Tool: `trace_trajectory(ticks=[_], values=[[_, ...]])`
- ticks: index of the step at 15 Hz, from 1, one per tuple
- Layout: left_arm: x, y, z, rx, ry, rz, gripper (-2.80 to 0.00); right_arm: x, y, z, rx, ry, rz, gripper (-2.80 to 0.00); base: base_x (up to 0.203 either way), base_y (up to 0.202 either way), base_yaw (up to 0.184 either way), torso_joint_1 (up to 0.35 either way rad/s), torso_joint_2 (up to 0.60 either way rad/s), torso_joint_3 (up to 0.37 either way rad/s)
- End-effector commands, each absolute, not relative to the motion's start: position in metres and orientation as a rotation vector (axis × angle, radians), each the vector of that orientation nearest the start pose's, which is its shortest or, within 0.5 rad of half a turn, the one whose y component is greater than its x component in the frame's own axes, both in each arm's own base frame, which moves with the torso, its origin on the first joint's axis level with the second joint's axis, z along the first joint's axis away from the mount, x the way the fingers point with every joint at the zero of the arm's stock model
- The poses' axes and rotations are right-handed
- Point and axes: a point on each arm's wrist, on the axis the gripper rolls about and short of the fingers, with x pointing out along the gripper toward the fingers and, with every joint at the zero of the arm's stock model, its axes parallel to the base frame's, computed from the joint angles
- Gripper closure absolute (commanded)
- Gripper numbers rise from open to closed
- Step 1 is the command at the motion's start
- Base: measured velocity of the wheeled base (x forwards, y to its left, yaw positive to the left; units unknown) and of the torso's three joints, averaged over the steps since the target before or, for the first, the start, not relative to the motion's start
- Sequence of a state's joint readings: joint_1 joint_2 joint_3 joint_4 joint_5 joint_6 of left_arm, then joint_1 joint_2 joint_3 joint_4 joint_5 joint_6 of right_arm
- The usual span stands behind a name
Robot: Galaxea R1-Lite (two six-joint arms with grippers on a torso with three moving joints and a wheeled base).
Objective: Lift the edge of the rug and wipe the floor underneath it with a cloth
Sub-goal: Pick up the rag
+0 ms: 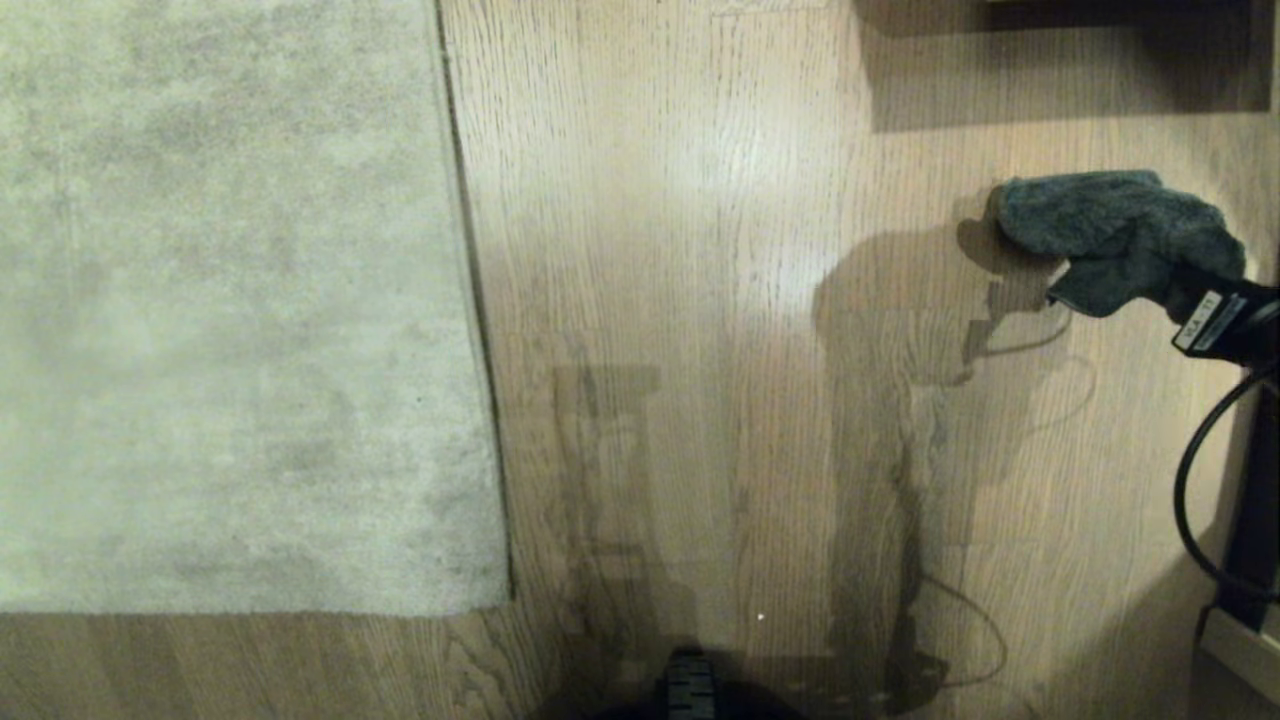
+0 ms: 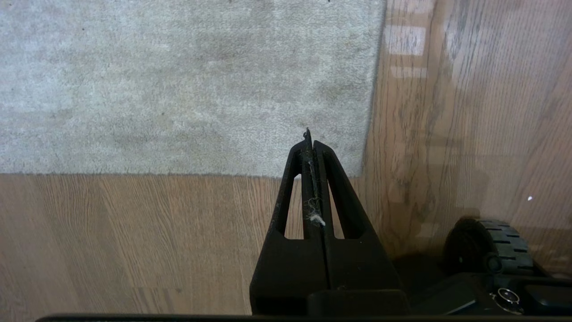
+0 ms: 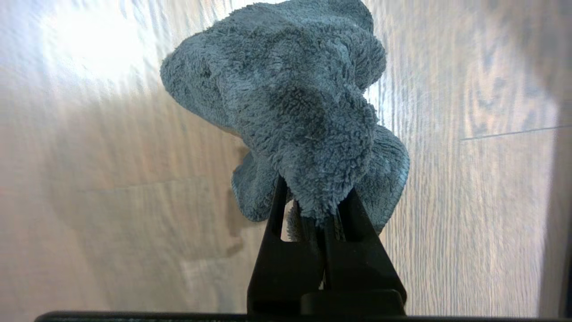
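The cloth (image 1: 1115, 240), bunched at the right edge of the frame above the floor (image 1: 720, 300), is clamped in the right gripper (image 3: 319, 210). The rug (image 1: 230, 300) lies flat across the upper left. The left gripper (image 2: 311, 145), pressed together and empty, hangs over the rug's corner.

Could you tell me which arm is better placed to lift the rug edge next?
Probably the left: its empty left gripper hangs shut over the rug corner, while the right gripper holds the cloth.
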State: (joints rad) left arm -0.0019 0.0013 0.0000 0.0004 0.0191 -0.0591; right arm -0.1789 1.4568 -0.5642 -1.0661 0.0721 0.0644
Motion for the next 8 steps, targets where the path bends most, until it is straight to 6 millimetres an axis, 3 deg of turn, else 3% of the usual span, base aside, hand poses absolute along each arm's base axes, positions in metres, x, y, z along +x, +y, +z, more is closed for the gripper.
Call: trace_trajectory(ticks=[1,4,8], values=[[-0.023,0.0,0.075,-0.06,0.002,0.02,0.0,0.197,-0.035,0.249,0.047,-0.259,-0.099,0.0,0.0,0.0,0.0,0.0,0.0,0.0],[-0.023,0.0,0.075,-0.06,0.002,0.018,0.0,0.164,-0.031,0.255,0.066,-0.282,-0.109,0.0,0.0,0.0,0.0,0.0,0.0,0.0],[-0.023,0.0,0.076,-0.06,0.001,0.018,0.0,0.112,-0.021,0.246,0.07,-0.301,-0.104,0.0,0.0,0.0,0.0,0.0,0.0,0.0]])
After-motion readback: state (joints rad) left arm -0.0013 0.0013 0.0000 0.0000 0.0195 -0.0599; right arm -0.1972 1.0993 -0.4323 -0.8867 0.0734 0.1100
